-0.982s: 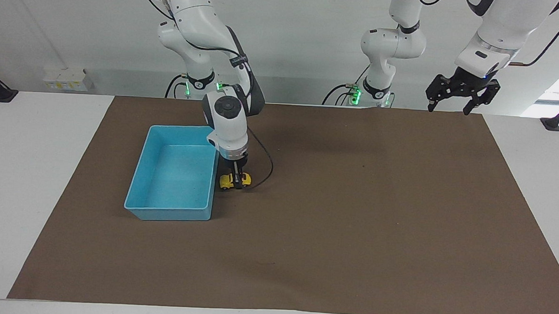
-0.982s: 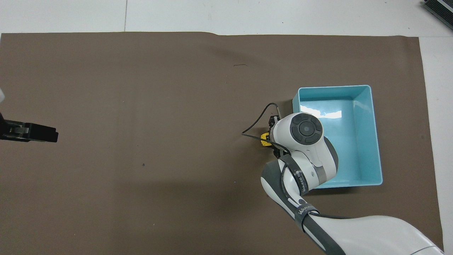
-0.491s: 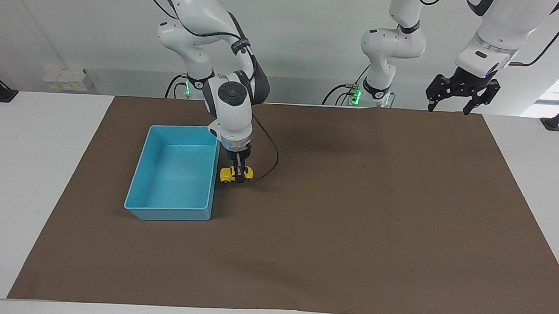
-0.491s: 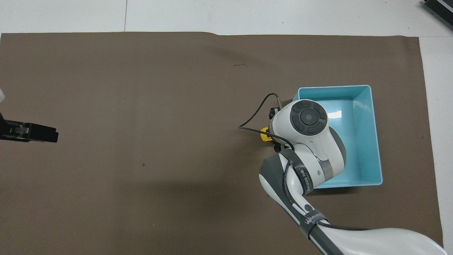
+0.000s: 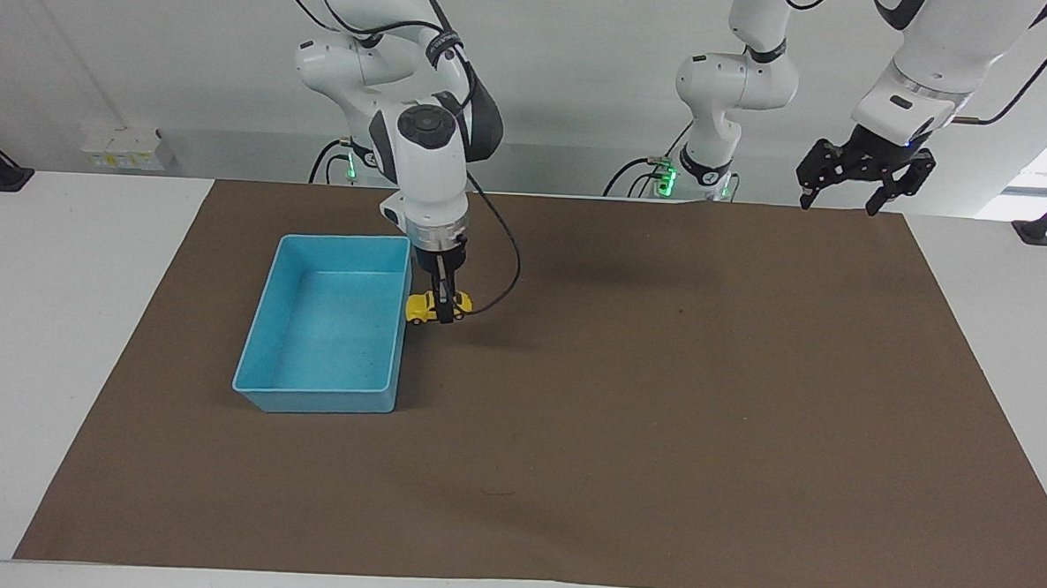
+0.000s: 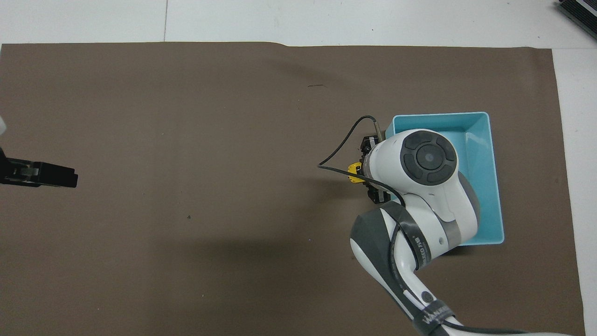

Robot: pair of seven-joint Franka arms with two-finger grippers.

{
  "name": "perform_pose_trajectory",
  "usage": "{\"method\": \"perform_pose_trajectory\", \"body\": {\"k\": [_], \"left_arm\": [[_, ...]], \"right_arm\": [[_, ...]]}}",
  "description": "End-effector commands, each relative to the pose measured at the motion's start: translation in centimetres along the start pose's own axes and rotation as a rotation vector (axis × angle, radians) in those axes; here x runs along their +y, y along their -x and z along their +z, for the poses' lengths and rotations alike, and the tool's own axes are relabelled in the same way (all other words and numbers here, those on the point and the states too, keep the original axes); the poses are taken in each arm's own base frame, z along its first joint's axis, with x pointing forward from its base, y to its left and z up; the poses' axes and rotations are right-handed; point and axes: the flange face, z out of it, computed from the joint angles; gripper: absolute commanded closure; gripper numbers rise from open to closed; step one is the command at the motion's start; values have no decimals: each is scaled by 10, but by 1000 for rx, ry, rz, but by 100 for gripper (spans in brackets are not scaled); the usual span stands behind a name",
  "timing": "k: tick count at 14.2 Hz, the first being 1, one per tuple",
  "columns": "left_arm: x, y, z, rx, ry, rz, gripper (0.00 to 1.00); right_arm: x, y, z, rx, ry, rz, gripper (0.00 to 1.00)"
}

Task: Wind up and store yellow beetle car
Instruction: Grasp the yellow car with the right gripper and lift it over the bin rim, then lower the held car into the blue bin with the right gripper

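Note:
My right gripper (image 5: 441,313) is shut on the yellow beetle car (image 5: 417,308) and holds it level a little above the brown mat. The car hangs next to the rim of the light-blue bin (image 5: 316,401), on the bin's side toward the table's middle. In the overhead view only the car's yellow end (image 6: 354,168) shows past the right arm's wrist, next to the bin (image 6: 495,186). The bin is empty. My left gripper (image 5: 838,204) waits open and empty, raised over the mat's corner at the left arm's end, and also shows in the overhead view (image 6: 65,177).
A brown mat (image 5: 660,406) covers most of the white table. A black cable (image 5: 502,275) loops from the right wrist beside the car. A small dark mark (image 5: 497,493) lies on the mat far from the robots.
My right gripper has risen with the car, lifting it off the mat to about the height of the bin's rim. The left arm has not moved.

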Motion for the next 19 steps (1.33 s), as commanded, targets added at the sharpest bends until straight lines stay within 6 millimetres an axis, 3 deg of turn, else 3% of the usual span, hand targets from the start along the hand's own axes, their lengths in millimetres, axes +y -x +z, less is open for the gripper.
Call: {"method": "perform_pose_trajectory", "body": {"k": [1,4,7,14,19], "left_arm": [[10,2,-2,-7,12,22,0],[-4,2,-2,-6,12,-2,0],[-21,3,-2,-6,14,-32,0],[-21,3,-2,-6,14,-34,0],[-21,3,-2,-6,14,-32,0]], "right_arm": [[2,-7,-18,7,-10,-21,100],[2,-20,-26,15,2,-140,100],[-1,-50,-20,22,24,-261,100],[-3,-113,-10,-21,80,-683,100],[4,-169,-4,-67,129,-1053,100]]}}
